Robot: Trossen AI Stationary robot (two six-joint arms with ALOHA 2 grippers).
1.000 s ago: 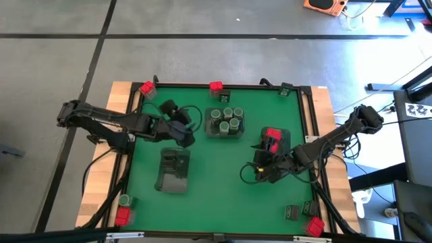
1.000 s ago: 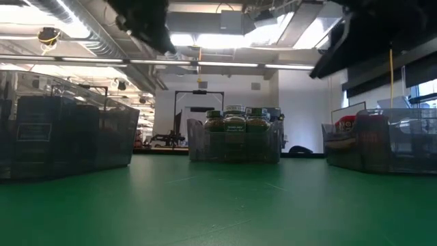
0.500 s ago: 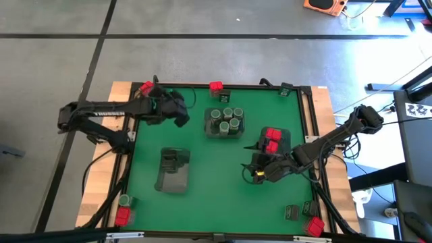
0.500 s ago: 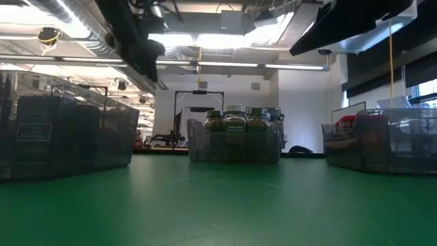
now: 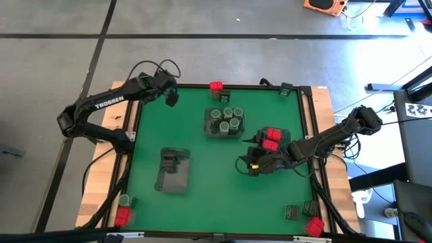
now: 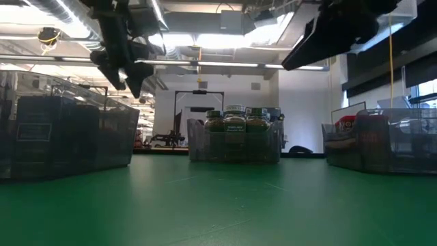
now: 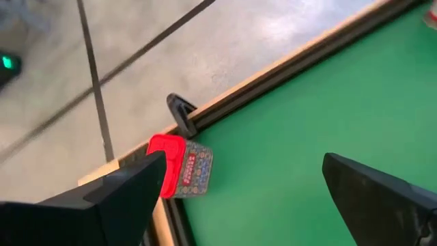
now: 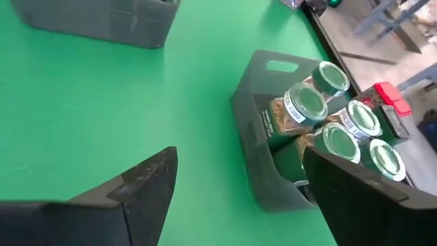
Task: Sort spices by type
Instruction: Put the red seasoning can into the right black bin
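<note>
- The left gripper [image 5: 171,98] hovers at the table's far left corner, jaws spread wide and empty; a red-lidded box [image 7: 181,175] stands upright on the green table top inside the rim just ahead of the jaws, nearer one finger than the other.
- The right gripper [image 5: 251,165] hangs with jaws wide and empty; the jar tray [image 8: 263,154] with its green-lidded jars [image 8: 305,102] sits ahead of it, between the fingers' lines.
- Risk, as I judge it: the box rests just inside the rim; an off-centre close could nudge it against the rim.
- The high view hides this box under the arm; only the left wrist view shows it.
</note>
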